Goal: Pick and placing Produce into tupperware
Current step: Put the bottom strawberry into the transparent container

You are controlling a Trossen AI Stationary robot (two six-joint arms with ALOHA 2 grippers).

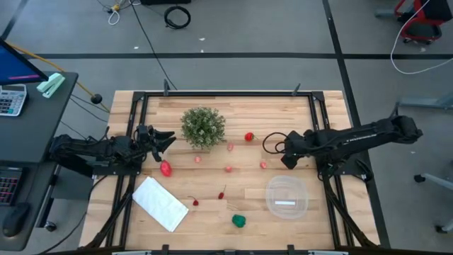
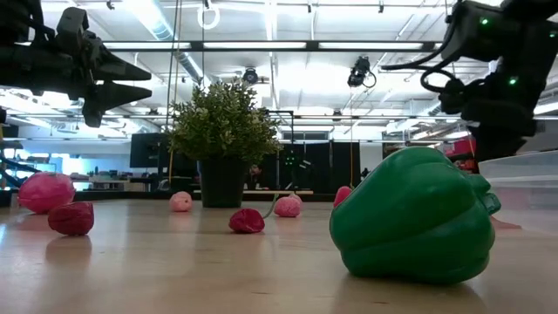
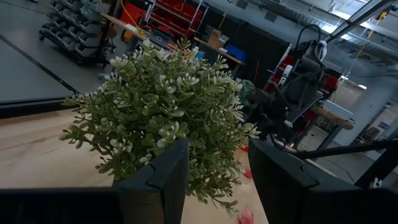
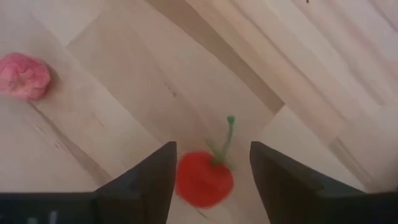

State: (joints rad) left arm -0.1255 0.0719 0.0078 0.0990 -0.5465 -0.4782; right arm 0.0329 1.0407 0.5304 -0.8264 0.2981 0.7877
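1. Closely watch the right pincer (image 4: 211, 149), part open to the right of a small round red toy fruit with a thin green stem (image 4: 204, 179) lying on the pale wooden counter (image 4: 298, 56). Looks set for a grasp, not yet closed. Could squirt sideways if pinched off-centre, or slip free if caught by the stem alone.
2. Mind the lumpy pink toy piece (image 4: 25, 76) near it: could get nudged away by a skewed descent.
3. Expect a carry to the round clear plastic tupperware (image 1: 306, 200), apart from the fruit and seemingly empty. Might skid or tip if clipped on the rim, being light.
4. Note the glossy green toy pepper (image 1: 239, 221) and the other red pieces scattered about, all outside the container.
5. Farthest off, keep an eye on the left pincer (image 1: 166, 139), likewise part open and holding nothing, just beside the bushy green potted plant (image 1: 203, 127). Could knock the pot by swinging in.
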